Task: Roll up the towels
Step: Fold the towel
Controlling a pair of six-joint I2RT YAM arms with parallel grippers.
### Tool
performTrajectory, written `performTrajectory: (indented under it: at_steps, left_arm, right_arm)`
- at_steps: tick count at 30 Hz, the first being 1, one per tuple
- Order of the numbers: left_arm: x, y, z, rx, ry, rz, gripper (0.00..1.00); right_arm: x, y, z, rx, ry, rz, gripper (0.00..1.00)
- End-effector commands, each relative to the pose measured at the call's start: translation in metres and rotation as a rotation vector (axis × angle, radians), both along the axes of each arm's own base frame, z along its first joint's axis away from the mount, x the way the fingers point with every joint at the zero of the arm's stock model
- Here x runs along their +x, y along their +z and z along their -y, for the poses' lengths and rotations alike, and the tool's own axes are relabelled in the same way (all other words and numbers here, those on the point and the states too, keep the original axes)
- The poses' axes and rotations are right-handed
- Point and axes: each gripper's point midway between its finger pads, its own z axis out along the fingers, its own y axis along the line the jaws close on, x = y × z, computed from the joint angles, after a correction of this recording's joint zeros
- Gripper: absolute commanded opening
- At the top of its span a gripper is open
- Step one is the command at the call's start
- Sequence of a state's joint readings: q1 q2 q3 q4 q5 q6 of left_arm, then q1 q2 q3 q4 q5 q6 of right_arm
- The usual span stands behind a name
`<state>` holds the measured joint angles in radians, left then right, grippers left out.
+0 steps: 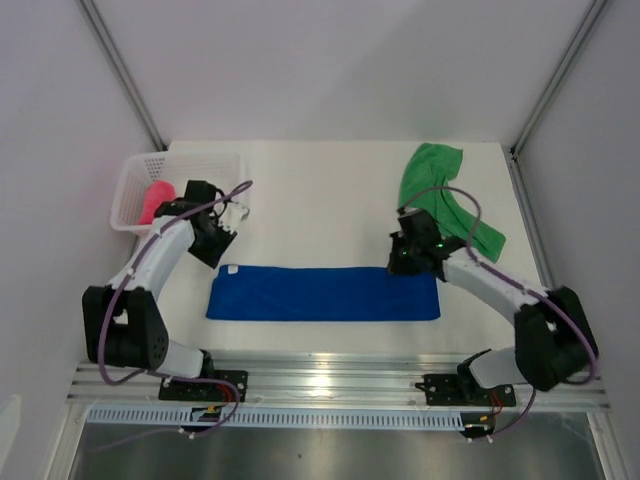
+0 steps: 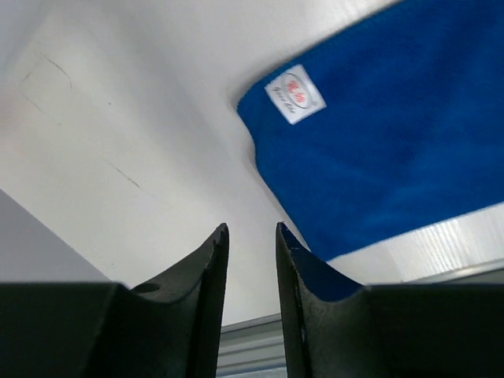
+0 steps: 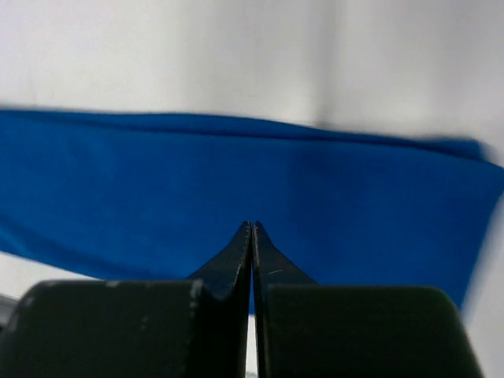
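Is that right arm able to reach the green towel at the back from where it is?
Probably yes. The green towel lies loose on the table just beyond the right gripper, with nothing between them. Its jaws are shut, so they would need opening first.

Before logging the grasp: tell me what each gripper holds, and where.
Nothing held: right gripper shut empty over the blue towel; left gripper open, empty.

Walled in by plain pale walls (image 1: 330, 60), grey metal posts (image 1: 125, 75) at the far corners. Lit evenly. Fronted by a shiny aluminium rail (image 1: 340, 375) along the near edge of the white table (image 1: 320, 200).
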<state>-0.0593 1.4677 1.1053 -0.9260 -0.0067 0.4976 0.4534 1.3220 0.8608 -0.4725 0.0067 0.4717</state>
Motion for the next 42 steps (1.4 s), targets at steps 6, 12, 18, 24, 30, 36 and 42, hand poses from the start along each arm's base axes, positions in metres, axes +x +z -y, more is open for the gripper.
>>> performTrajectory:
  at_steps: [6,12,18,24,30,36,42]
  left_arm:
    - [-0.077,-0.041,0.063,0.012,-0.301,-0.166,0.36]
    - [-0.089,-0.087,0.039,0.168,-0.274,-0.29,0.35]
    - [-0.099,-0.108,0.031,0.214,-0.26,-0.361,0.34]
    - [-0.099,-0.104,0.031,0.197,-0.253,-0.319,0.34]
    - [-0.098,-0.096,0.049,0.093,-0.285,-0.286,0.39]
    - [-0.074,-0.051,0.081,-0.06,-0.313,-0.163,0.45]
    - [-0.044,0.006,0.087,-0.193,-0.24,-0.003,0.57]
  right_arm:
    - [0.013,-0.043,-0.126,0.202,0.416,-0.017,0.0]
    - [0.022,-0.079,-0.115,0.139,0.282,-0.109,0.0]
    - [0.024,-0.09,-0.088,0.099,0.147,-0.143,0.0]
    - [0.03,-0.065,-0.064,0.018,0.149,-0.1,0.0]
    - [0.034,-0.024,-0.064,0.081,0.223,-0.065,0.14]
    - [0.005,-0.013,0.001,0.008,-0.079,-0.143,0.29]
    - [-0.053,-0.033,0.082,0.041,-0.397,-0.261,0.37]
